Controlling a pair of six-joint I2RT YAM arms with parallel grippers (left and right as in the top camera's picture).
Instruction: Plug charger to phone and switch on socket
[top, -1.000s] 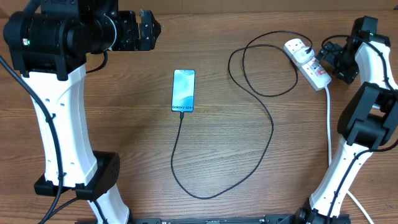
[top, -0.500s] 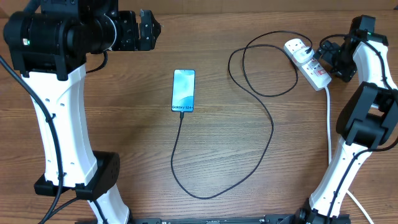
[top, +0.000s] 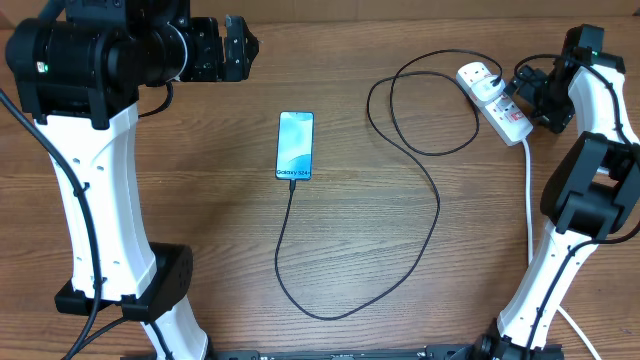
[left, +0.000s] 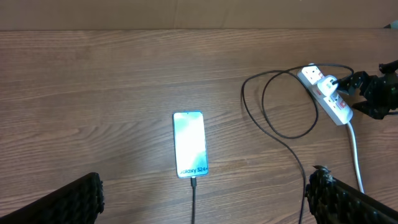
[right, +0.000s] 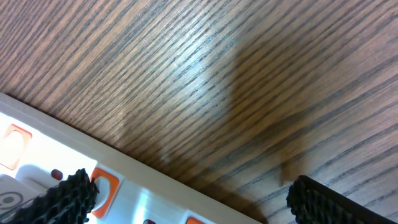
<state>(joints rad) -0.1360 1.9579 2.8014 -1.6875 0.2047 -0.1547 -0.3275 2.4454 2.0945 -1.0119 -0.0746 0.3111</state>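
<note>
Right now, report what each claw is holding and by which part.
Nothing is held. The left claw is open above the table, away from the phone. The right claw is open beside the power strip, gripping nothing.

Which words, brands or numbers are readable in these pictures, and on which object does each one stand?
"Galaxy S24+": along the bottom edge of the glowing light-blue screen of the slim rectangular phone.
Red markings on the white oblong power strip: too small to read.
</note>
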